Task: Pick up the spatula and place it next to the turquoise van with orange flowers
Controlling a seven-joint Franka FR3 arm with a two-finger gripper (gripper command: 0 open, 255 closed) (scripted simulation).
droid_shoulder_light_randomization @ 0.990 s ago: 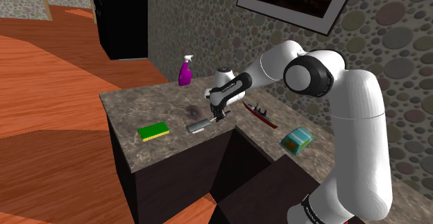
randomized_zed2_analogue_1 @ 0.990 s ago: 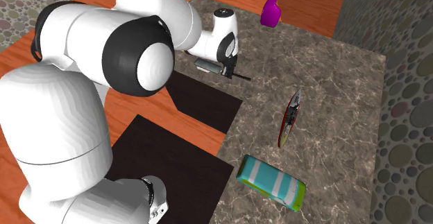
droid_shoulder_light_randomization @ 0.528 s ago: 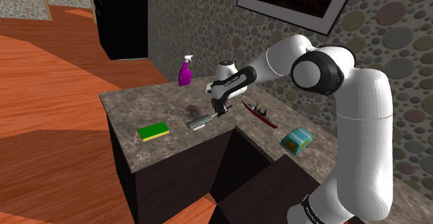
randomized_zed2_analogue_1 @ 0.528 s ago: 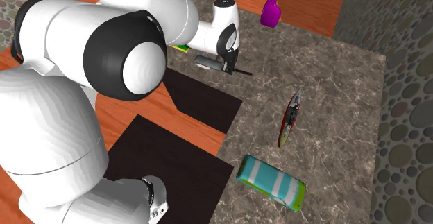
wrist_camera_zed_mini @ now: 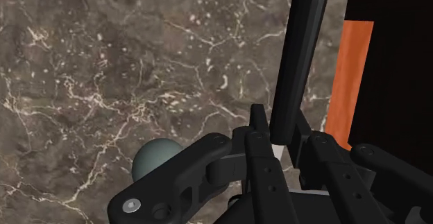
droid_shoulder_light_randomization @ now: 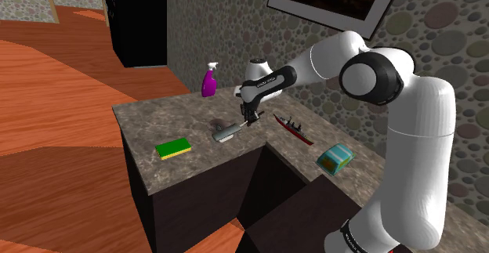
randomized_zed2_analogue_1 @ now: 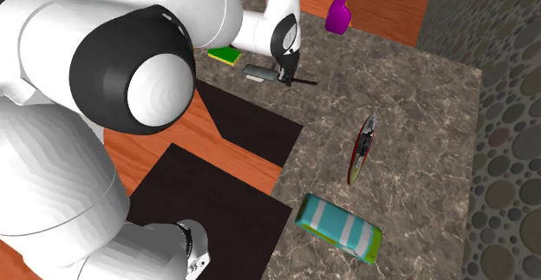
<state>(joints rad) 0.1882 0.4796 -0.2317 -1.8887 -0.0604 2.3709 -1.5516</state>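
The brown marbled tabletop (droid_shoulder_light_randomization: 196, 165) carries five things, one of each. The white arm (droid_shoulder_light_randomization: 407, 157) reaches out over it from the stand. At the near end lies one turquoise van (randomized_zed2_analogue_1: 340, 227), with white roof stripes and a yellow-green end. Beside it, well apart, lies one slim red and grey model ship (randomized_zed2_analogue_1: 364, 144). At the far edge stands one purple spray bottle (randomized_zed2_analogue_1: 340, 9), and near the front edge lies one green and yellow sponge (droid_shoulder_light_randomization: 173, 147).

The one spatula (randomized_zed2_analogue_1: 260, 73) sits between sponge and ship, far from the van. It has a flat grey head and a long, thin dark handle, and it is tilted — handle end high, head low. Whether the head touches the tabletop cannot be told.

The black fingers (wrist_camera_zed_mini: 264, 167) are closed narrowly on the handle (wrist_camera_zed_mini: 302, 56) — one on each side, clasping it.
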